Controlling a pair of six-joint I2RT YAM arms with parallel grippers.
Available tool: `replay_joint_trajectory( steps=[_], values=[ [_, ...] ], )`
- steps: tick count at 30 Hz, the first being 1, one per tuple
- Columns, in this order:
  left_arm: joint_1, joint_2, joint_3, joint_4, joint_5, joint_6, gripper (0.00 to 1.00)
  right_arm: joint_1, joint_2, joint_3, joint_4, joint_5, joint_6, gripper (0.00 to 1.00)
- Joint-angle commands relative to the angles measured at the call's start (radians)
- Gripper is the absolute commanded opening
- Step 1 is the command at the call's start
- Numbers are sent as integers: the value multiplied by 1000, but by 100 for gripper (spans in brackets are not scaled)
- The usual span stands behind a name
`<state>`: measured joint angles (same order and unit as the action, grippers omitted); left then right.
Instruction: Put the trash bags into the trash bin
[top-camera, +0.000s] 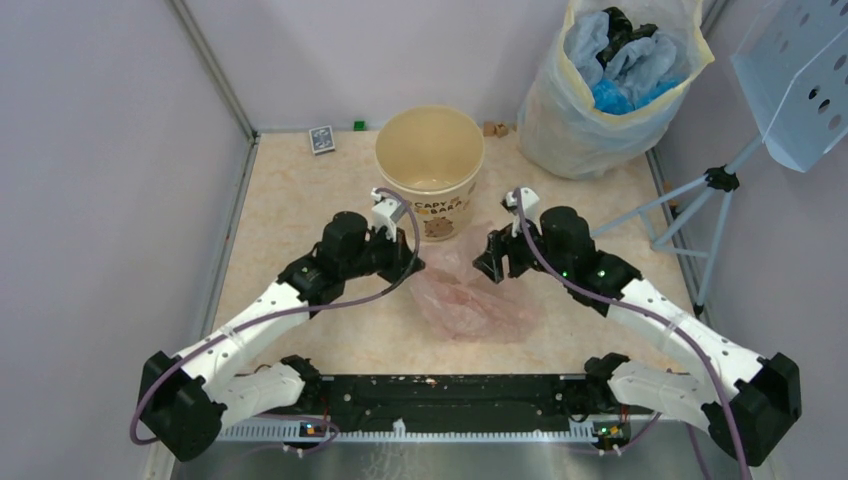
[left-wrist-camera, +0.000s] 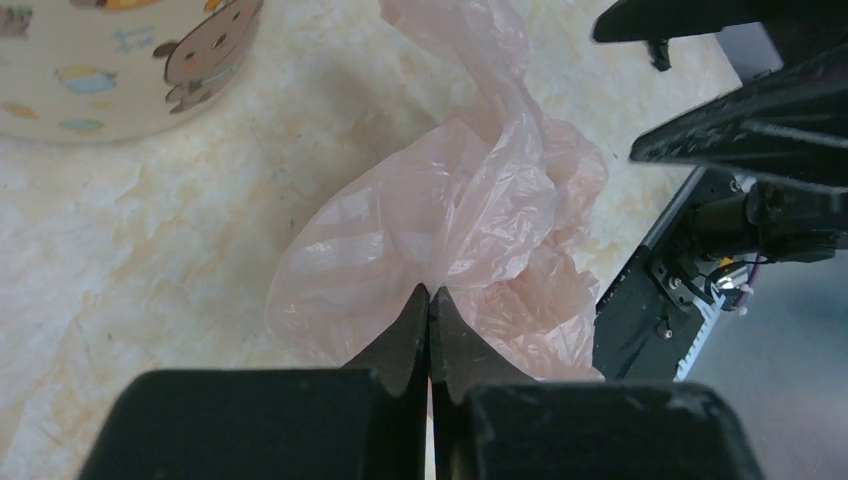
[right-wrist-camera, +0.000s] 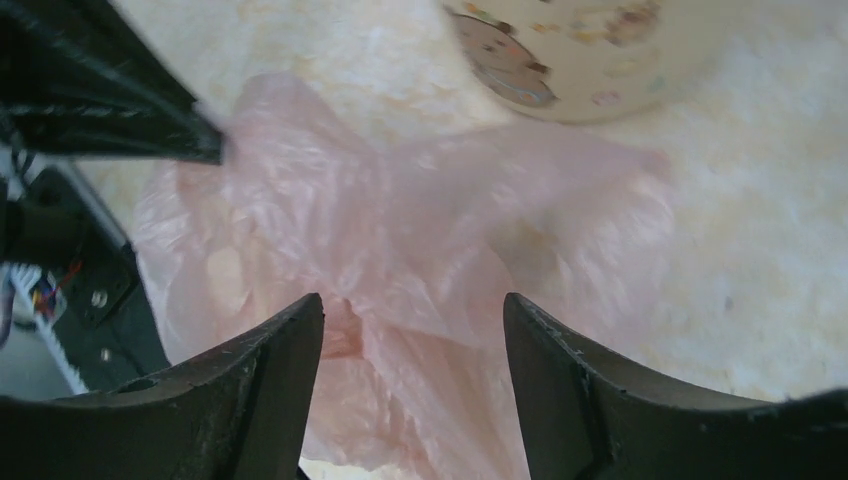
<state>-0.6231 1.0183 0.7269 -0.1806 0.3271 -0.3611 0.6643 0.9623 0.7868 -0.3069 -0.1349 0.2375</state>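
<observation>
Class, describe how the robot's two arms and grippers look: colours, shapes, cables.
The left arm and right arm have white shell links, black joint housings and black bases. A purple cable runs along each. The left gripper and right gripper have black, tapering fingers.

Crumpled pink bag (top-camera: 470, 305) lies before upright cream bin (top-camera: 455, 205).

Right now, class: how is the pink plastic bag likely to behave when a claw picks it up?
Probably floppy: the pink bag lies crumpled in loose folds, so it should sag from a claw. Likely very light: the film looks thin, and the table shows through it.
</observation>
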Motion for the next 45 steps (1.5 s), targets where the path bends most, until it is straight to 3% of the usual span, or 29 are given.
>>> replay_joint_trajectory(
  steps=[1, 6, 8, 9, 15, 17, 22, 23, 24, 27, 30, 34, 40, 45],
  values=[
    [0, 46, 131, -23, 109, 98, 0, 11, 79, 82, 172, -307, -247, 66],
    [1, 64, 215, -88, 122, 180, 0, 27, 148, 245, 64, -291, -431, 69],
    [2, 66, 244, -114, 126, 219, 0, 27, 173, 309, 36, -345, -464, 75],
    [2, 68, 262, -134, 128, 242, 0, 27, 189, 342, 18, -390, -483, 84],
    [1, 87, 357, -241, 142, 350, 0, 32, 320, 462, -130, -578, -577, 87],
    [1, 90, 378, -257, 137, 373, 0, 48, 342, 465, -163, -594, -595, 82],
    [1, 84, 386, -224, 89, 366, 0, 69, 349, 443, -179, -539, -571, 59],
    [2, 85, 388, -216, 83, 364, 0, 70, 342, 431, -171, -527, -557, 51],
    [1, 86, 388, -208, 68, 363, 3, 70, 338, 418, -165, -511, -540, 36],
    [2, 82, 385, -192, -16, 323, 27, 70, 300, 373, -123, -426, -471, 0],
    [1, 67, 374, -196, -81, 270, 52, 67, 243, 295, -62, -238, -359, 0],
    [3, 21, 310, -197, -75, 193, 69, 35, 175, 190, -8, -76, -284, 0],
    [23, -34, 179, -185, -2, 54, 71, 23, 75, 42, 76, -24, -266, 0],
    [39, -90, 23, -152, -77, -44, 57, 23, 61, 2, 70, 118, -204, 0]
  ],
)
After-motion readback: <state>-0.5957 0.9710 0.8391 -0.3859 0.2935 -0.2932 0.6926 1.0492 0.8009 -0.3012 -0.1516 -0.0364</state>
